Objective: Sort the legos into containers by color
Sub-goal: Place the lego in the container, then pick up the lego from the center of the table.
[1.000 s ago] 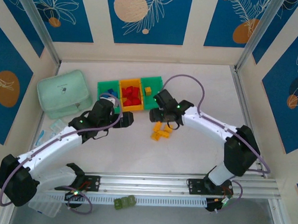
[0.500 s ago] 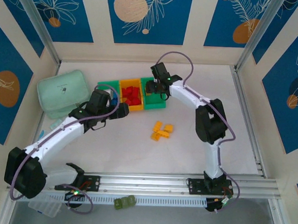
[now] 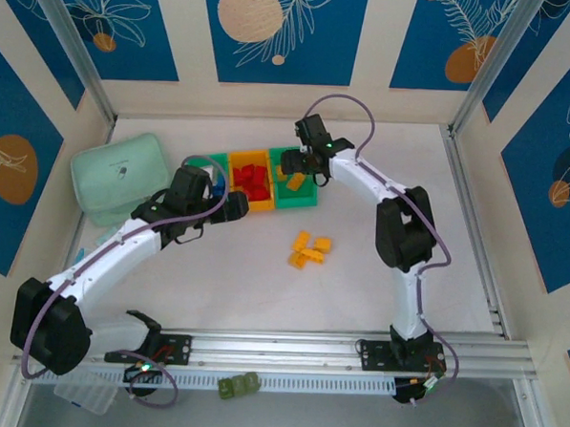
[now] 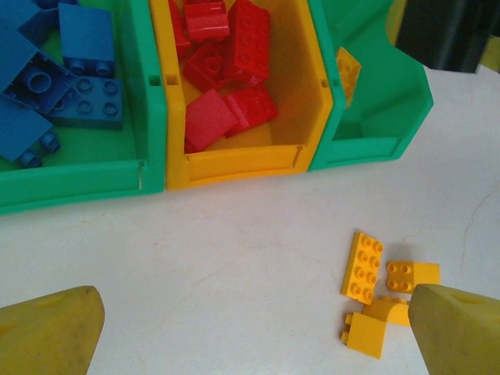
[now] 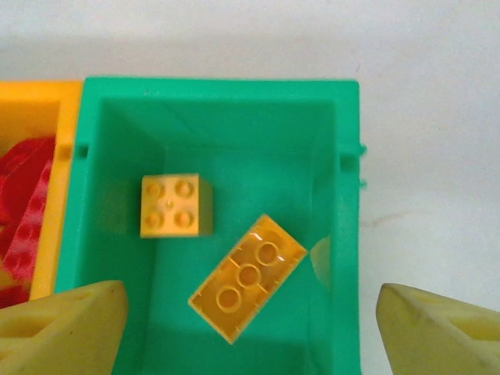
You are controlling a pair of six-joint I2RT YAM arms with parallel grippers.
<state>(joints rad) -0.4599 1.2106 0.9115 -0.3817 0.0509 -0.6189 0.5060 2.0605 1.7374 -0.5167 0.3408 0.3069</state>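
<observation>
Though mostly sorted into three small rectangular plastic bins [image 4: 234, 166], not finished: several small yellow-orange plastic bricks [image 4: 363, 267] loose on white table [image 4: 234, 250]; left fingers [image 4: 47, 332], right fingers [image 5: 62, 328] spread, empty.

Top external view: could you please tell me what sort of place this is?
Probably a robotics lab cell: left arm and right arm bolted to an aluminium rail, a table walled by patterned panels.

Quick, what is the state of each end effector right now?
Left end effector: open, holding nothing.
Right end effector: open above the right green bin, holding nothing.
</observation>
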